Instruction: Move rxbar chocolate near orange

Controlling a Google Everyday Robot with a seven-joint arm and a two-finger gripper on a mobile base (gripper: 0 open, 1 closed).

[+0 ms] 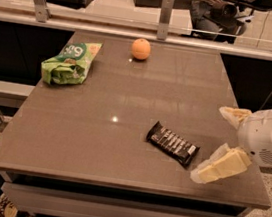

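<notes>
On wrapper of rxbar chocolate [172, 144]: one row of small white marks along the top face, too small to read as words. On green snack bag [70, 62]: large white rounded lettering, not legible as a brand name. Rxbar chocolate: flat, dark brown-black, rectangular, slightly glossy. Lies flat on the worktop [96, 140] in the front right part, near the front edge. Long axis slanted, left end farther back, right end nearer the front. Orange [141, 49]: small, round, smooth-skinned, resting at the far edge of the worktop about mid-width, with a faint reflection on the surface below it. Well apart from the rxbar chocolate, most of the worktop's depth between the two. Green snack bag crumpled, at the far left, to the left of the orange and apart from it. Gripper [207, 144] at the right edge of the worktop, reaching in from the right, its white rounded housing [268, 136] hanging off the side. Jaws spread wide, nothing held between them. Pale yellowish fingers [221, 167], one toward the back, one toward the front. Front finger's tip just beside the right end of the rxbar chocolate; contact not discernible. Metal rail with upright posts [165, 16] behind the worktop.
</notes>
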